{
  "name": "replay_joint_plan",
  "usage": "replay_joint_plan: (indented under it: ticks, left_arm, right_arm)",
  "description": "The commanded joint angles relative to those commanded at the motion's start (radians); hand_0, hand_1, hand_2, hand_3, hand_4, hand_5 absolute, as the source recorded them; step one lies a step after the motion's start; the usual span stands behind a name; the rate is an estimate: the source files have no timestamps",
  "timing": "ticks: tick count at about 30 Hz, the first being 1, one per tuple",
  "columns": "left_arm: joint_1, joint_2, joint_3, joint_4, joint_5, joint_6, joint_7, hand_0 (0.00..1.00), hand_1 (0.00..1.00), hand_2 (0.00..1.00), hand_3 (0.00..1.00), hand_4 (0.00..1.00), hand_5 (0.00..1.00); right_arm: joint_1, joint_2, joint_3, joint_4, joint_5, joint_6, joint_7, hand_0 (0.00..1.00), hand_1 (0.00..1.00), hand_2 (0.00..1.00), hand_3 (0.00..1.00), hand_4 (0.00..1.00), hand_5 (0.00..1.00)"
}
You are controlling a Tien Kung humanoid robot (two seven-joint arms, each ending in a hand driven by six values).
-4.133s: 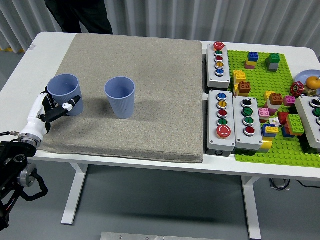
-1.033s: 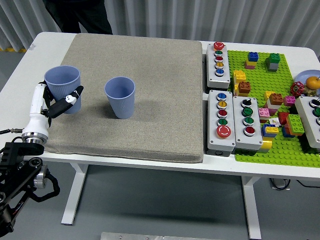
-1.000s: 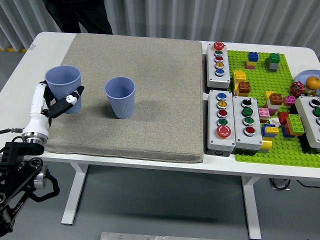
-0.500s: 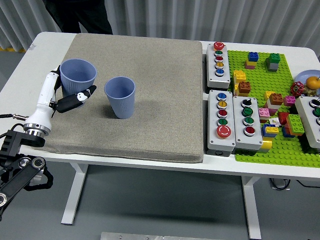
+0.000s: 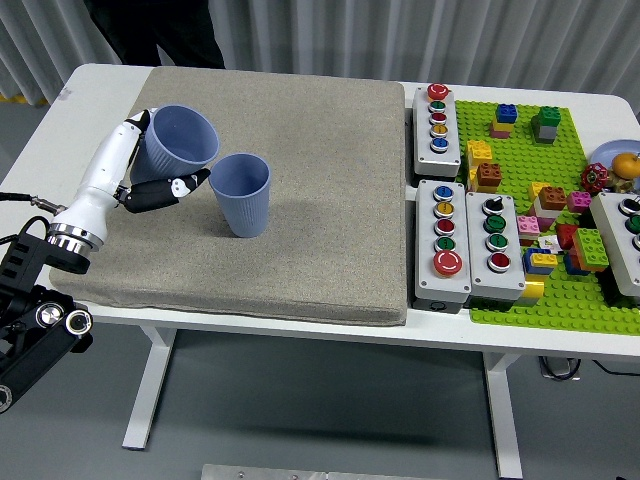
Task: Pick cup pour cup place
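Note:
My left hand is shut on a blue-grey paper cup and holds it raised and tilted to the right, its rim close to the rim of a second, matching cup. That second cup stands upright on the grey mat. I cannot see anything inside either cup. My right hand is not in view.
Two grey button boxes stand right of the mat, with another beside them. A green baseplate with several toy bricks lies at the right. A person in dark clothes stands at the far side.
My left hand lifted the cup off the mat, carried it right toward the second cup, and tilted it toward that cup. The second cup has not moved.

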Motion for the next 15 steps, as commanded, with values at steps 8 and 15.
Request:
replay_joint_plan:
  ticks: [8, 15]
  left_arm:
    - [-0.032, 0.022, 0.016, -0.005, 0.138, -0.036, 0.051, 0.542, 0.557, 0.626, 0.6, 0.668, 0.132]
    - [-0.056, 0.042, 0.024, -0.008, 0.198, -0.055, 0.073, 0.541, 0.557, 0.626, 0.601, 0.67, 0.134]
  right_arm:
    - [-0.002, -0.001, 0.0, 0.0, 0.0, 0.0, 0.001, 0.711, 0.651, 0.62, 0.582, 0.002, 0.033]
    - [-0.002, -0.002, -0.003, 0.0, 0.003, 0.0, 0.001, 0.711, 0.651, 0.62, 0.581, 0.002, 0.032]
